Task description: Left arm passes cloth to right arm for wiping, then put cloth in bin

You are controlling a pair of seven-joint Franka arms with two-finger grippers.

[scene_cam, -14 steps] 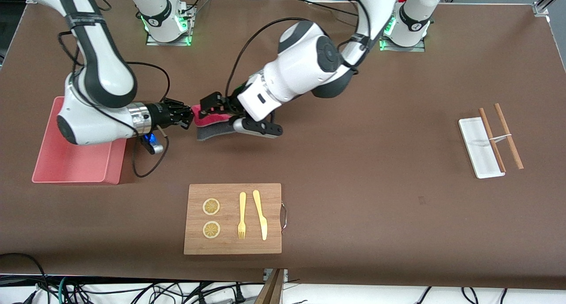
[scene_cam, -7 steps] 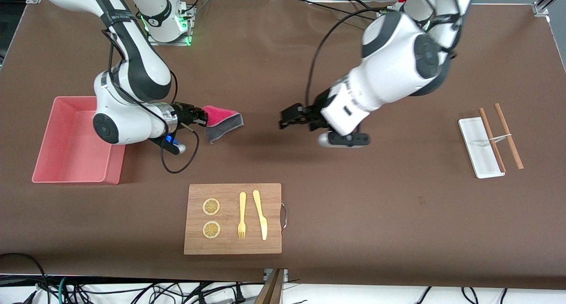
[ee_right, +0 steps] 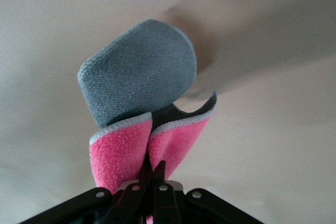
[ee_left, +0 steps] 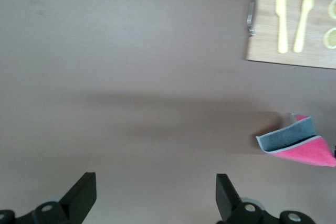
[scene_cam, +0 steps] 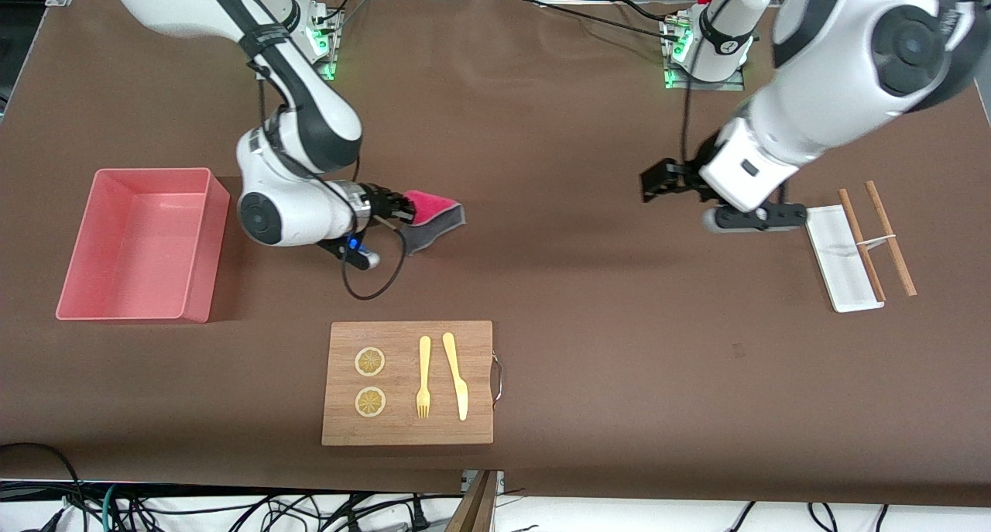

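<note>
The cloth (scene_cam: 432, 211), pink on one face and grey on the other, hangs folded from my right gripper (scene_cam: 399, 208), which is shut on its pink edge. It is over bare table, beside the bin (scene_cam: 207, 230) on the side toward the table's middle. In the right wrist view the cloth (ee_right: 139, 93) droops away from the shut right gripper (ee_right: 155, 174). My left gripper (scene_cam: 656, 182) is open and holds nothing, over the table near the white tray. The left wrist view shows the left gripper (ee_left: 156, 195) with its fingers (ee_left: 84, 195) wide apart, and the cloth (ee_left: 296, 142) far off.
A wooden cutting board (scene_cam: 408, 427) with lemon slices, a fork and a knife lies near the front camera. A white tray (scene_cam: 840, 276) with two wooden sticks along one side sits toward the left arm's end. The pink bin is empty.
The left gripper let go of the cloth and drew back toward the left arm's end. The right arm carried the cloth away from the bin toward the table's middle.
</note>
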